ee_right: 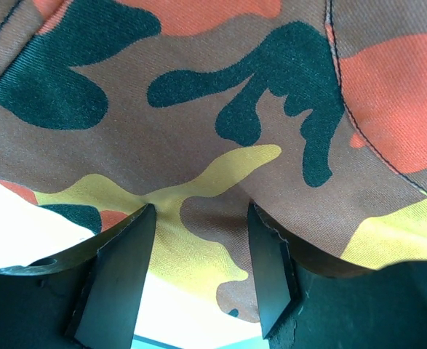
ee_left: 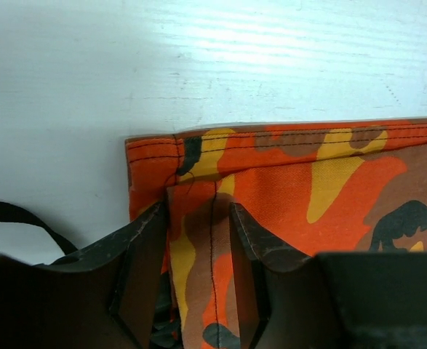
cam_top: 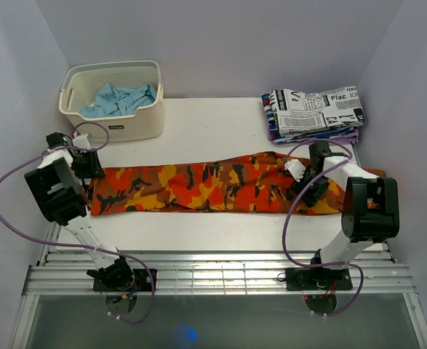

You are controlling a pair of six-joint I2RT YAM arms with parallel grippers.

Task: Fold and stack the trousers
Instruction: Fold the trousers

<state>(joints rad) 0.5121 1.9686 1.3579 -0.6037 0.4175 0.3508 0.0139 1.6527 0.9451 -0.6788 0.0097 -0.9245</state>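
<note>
The orange camouflage trousers point(cam_top: 198, 187) lie stretched out left to right across the table. My left gripper point(cam_top: 89, 167) is at their left end. In the left wrist view its jaws point(ee_left: 197, 211) are closing on a raised fold of the cloth point(ee_left: 308, 182) just behind the stitched hem. My right gripper point(cam_top: 299, 185) is on the right part of the trousers. In the right wrist view its open jaws point(ee_right: 202, 211) straddle the edge of the cloth point(ee_right: 198, 109), with white table showing under it.
A stack of folded trousers point(cam_top: 315, 113), newsprint pattern on top, sits at the back right. A cream basket point(cam_top: 113, 120) with blue cloth point(cam_top: 118, 100) inside stands at the back left. Walls close in on the table point(cam_top: 213, 123) on both sides.
</note>
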